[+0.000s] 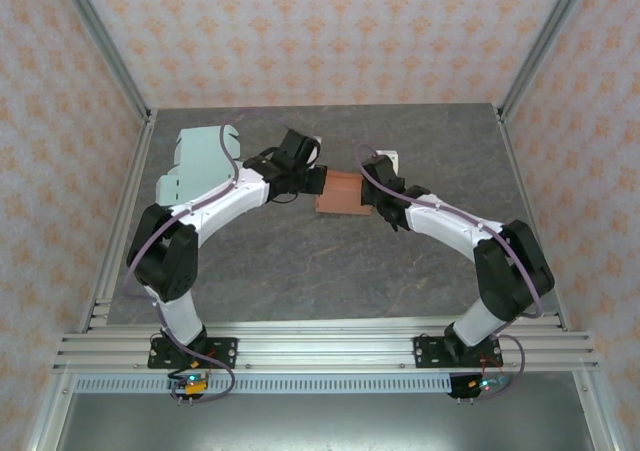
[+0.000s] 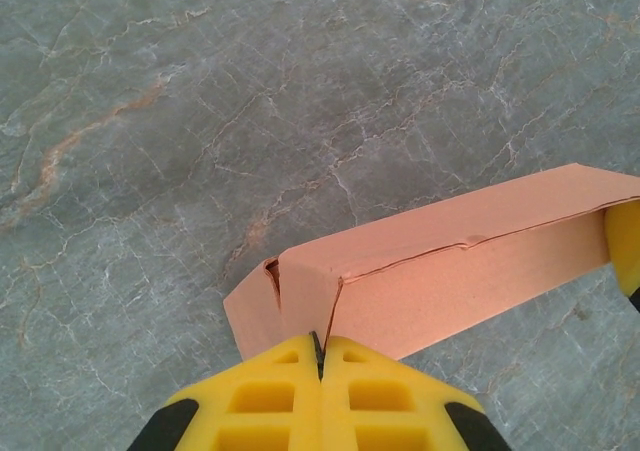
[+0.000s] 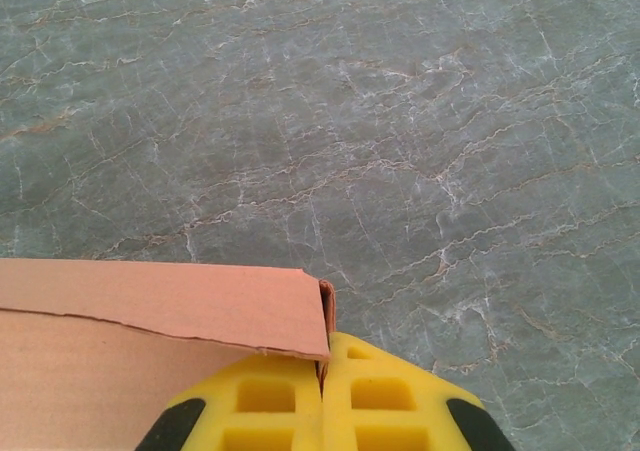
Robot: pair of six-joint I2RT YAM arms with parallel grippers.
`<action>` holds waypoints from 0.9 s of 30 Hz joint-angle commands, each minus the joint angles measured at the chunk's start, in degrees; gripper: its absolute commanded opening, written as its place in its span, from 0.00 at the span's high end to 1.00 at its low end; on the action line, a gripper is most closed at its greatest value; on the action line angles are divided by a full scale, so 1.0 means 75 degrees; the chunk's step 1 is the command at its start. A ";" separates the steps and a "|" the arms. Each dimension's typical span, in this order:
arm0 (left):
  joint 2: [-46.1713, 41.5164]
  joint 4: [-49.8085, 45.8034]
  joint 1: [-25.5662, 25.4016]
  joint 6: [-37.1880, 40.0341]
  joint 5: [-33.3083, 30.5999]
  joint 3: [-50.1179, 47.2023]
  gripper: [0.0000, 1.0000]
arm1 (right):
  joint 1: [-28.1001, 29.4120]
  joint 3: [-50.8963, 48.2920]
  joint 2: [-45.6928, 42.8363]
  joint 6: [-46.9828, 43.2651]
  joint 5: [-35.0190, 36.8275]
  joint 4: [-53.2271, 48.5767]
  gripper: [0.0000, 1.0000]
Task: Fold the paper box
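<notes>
The paper box (image 1: 338,191) is salmon-orange card, partly folded into a long block, and sits at the middle back of the table between both arms. My left gripper (image 1: 318,181) is shut at its left end. In the left wrist view the yellow fingers (image 2: 270,401) pinch a thin flap edge at the corner of the box (image 2: 460,271), with the gripper (image 2: 321,346) pressed tight. My right gripper (image 1: 372,196) is shut at the other end. In the right wrist view the gripper (image 3: 323,371) clamps the end wall of the box (image 3: 150,311), whose top flap lies over the left finger.
A pale green flat card sheet (image 1: 200,161) lies at the back left, under the left arm's reach. A small white piece (image 1: 390,158) sits just behind the right gripper. Grey marbled table (image 1: 330,261) stretches toward the near edge; metal frame posts (image 1: 120,81) bound the sides.
</notes>
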 commanded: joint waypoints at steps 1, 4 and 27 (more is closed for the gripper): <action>0.0078 -0.0292 -0.0081 -0.0375 0.0127 0.0458 0.95 | 0.0115 -0.0215 0.0156 -0.0173 0.0138 -0.0352 0.98; 0.0190 -0.0448 -0.0088 -0.0430 0.0187 0.0641 0.95 | 0.0131 -0.0310 0.0104 -0.0060 0.0341 -0.0273 0.97; 0.0310 0.0363 0.0005 0.0412 0.0544 -0.0145 0.94 | 0.0191 -0.0378 -0.0065 -0.0105 0.0068 0.0093 0.73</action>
